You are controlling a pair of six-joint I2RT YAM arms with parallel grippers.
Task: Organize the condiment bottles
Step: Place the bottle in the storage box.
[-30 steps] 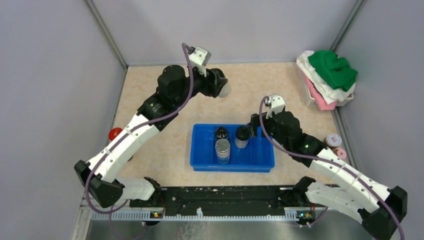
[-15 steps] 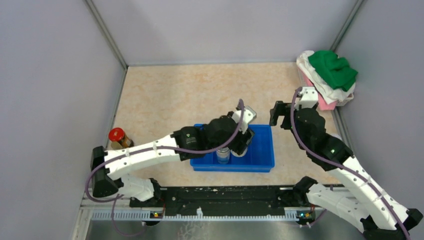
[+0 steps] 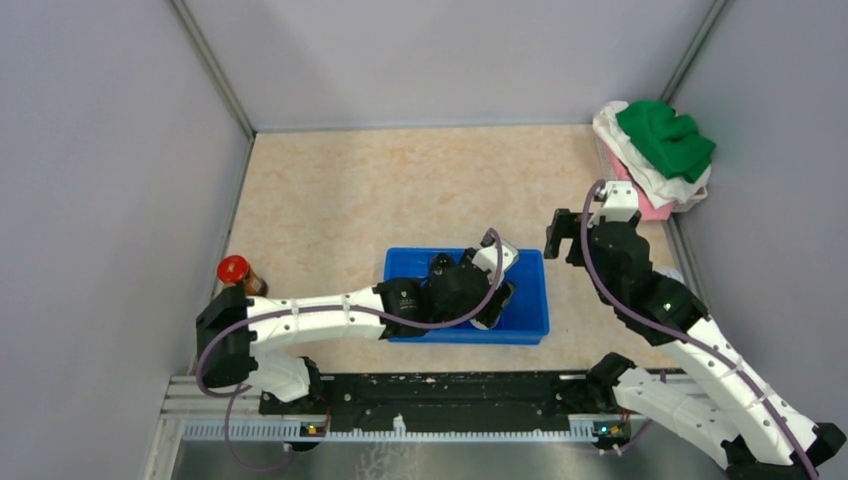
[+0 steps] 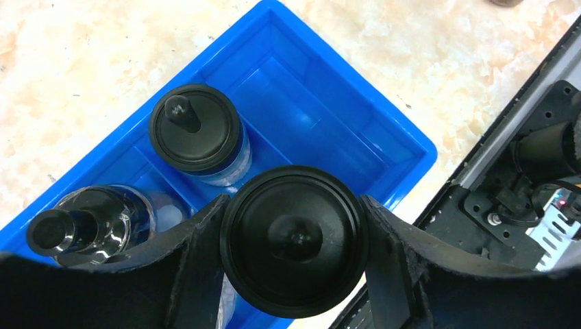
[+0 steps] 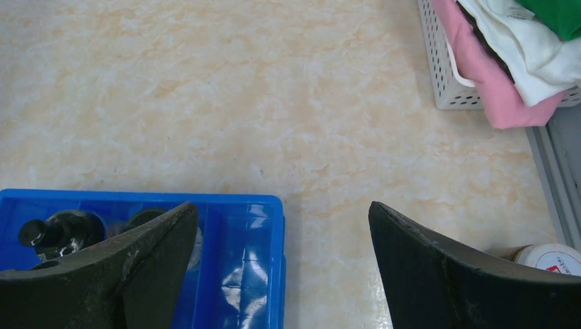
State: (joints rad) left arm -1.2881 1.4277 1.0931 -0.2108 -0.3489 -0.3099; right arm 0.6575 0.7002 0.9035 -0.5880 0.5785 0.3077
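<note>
Swinging in from the far side of the table (image 3: 400,190), the left end effector (image 4: 294,236) has come down over the near side of the blue tray (image 3: 528,305). Its fingers are closed part way around a black-cap bottle (image 4: 293,271) and hold it tight on both sides. I cannot tell if the bottle's bottom sits on the tray floor yet. Three more are already in the tray just beside it: a jar (image 4: 195,130) with a black lid, a clear jar with a silver lid and a clear spout bottle (image 4: 75,226). The right end effector (image 5: 281,212) was at the tray a second ago. Now it has pulled back to the right, over bare table, and its fingers stand wide apart with nothing in them. So I think one bottle has just been dropped off and the next is about to go in. The job is not done. A red-cap bottle (image 3: 233,268) waits at the left edge of the table, and a white-cap jar (image 5: 556,258) stands well apart on the right.
</note>
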